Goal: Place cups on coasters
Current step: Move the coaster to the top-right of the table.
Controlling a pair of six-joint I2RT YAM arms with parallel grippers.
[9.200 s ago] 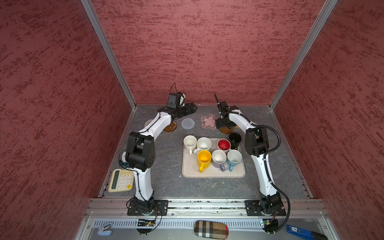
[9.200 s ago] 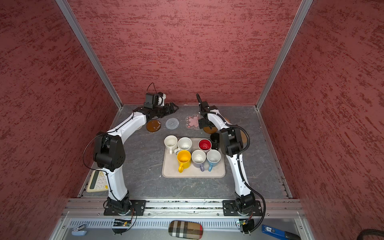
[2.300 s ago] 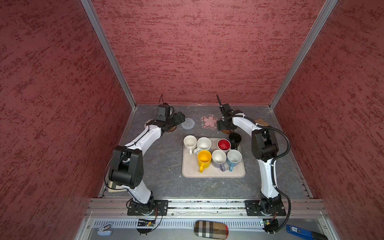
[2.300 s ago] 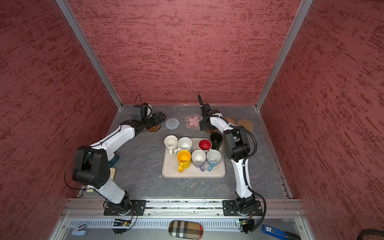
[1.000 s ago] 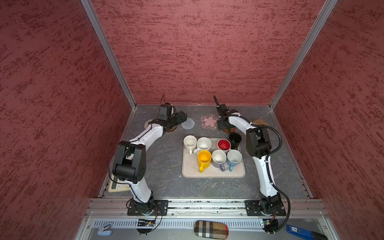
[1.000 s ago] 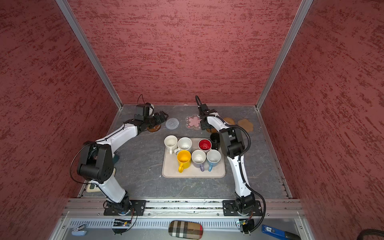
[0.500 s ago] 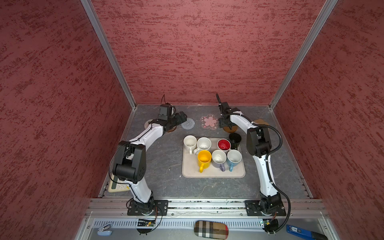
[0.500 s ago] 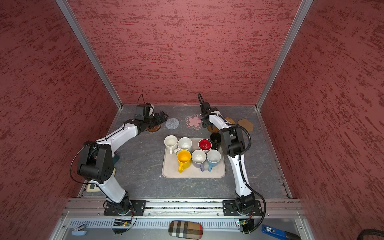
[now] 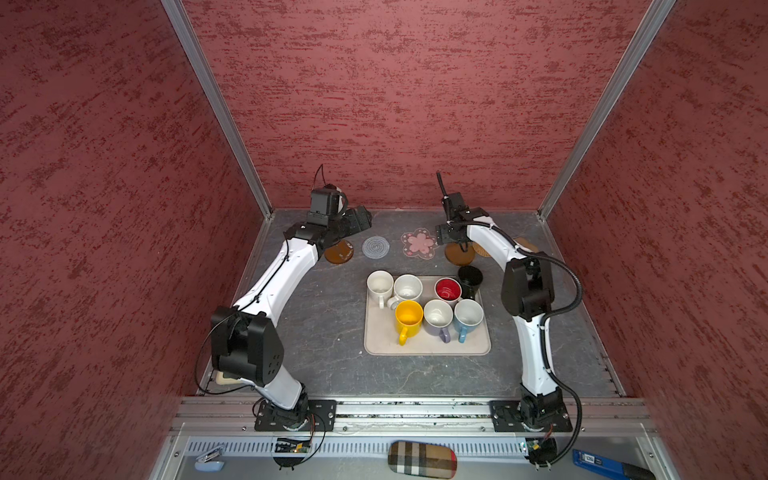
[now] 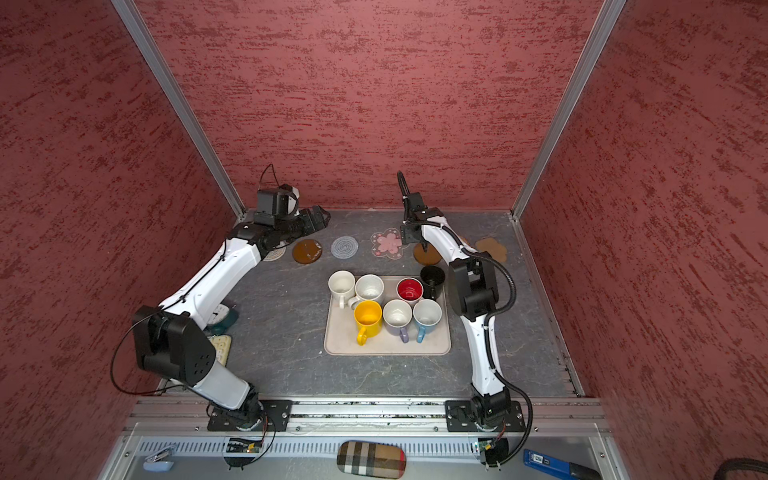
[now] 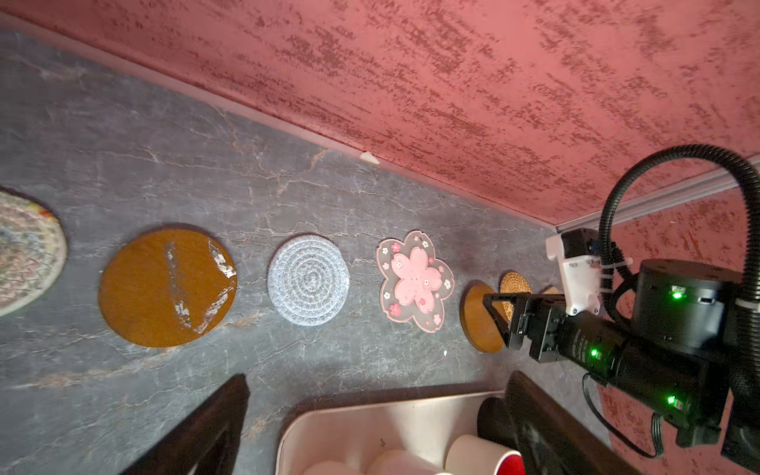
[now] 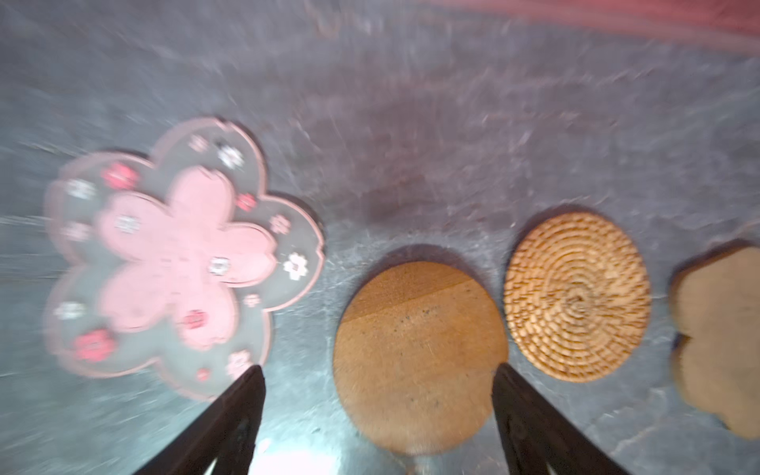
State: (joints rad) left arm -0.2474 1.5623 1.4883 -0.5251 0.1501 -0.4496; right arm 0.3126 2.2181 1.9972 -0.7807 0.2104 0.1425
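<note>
Looking down in both top views, seven cups [image 9: 437, 318] stand grouped on a beige tray [image 9: 428, 350], none on a coaster. The coasters [image 10: 344, 247] lie in a row along the back wall [image 10: 374, 104]. The left gripper [image 10: 319, 218] hovers near the row's left part. The right gripper [image 9: 457, 245] points down over a brown disc [image 9: 459, 255].

In the left wrist view, the left gripper's fingers [image 11: 214, 423] are spread wide and hold nothing.

The right wrist view is blurred. It shows the right gripper's jaws apart over that disc, empty.

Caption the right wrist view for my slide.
Open right gripper above the brown disc coaster, between the pink flower coaster and the rattan coaster.
</note>
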